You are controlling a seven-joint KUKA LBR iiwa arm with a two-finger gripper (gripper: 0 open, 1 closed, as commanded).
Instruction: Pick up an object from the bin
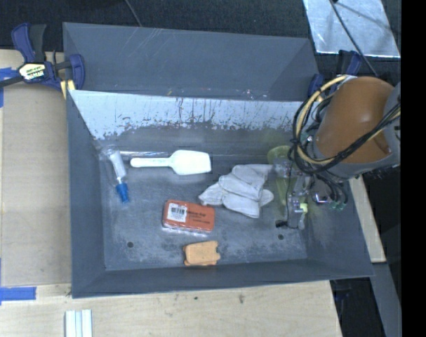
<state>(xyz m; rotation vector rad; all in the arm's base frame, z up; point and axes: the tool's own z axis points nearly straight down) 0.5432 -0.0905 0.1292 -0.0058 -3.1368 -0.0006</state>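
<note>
Though beside hand (295, 218), white cloth (241, 188) lengthwise left-right.

No legible text or labels.

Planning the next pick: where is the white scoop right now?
The white scoop lies near the bin's back wall, between the blue-tipped tube at view-left and the crumpled white cloth at view-right.

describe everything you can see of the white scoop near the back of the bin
The white scoop looks like smooth plastic, one piece: a straight narrow handle pointing left and a broader rounded bowl on the right. It lies flat on the bin floor near the back wall. Its handle end seems to meet a clear bag; nothing else touches it.
</note>
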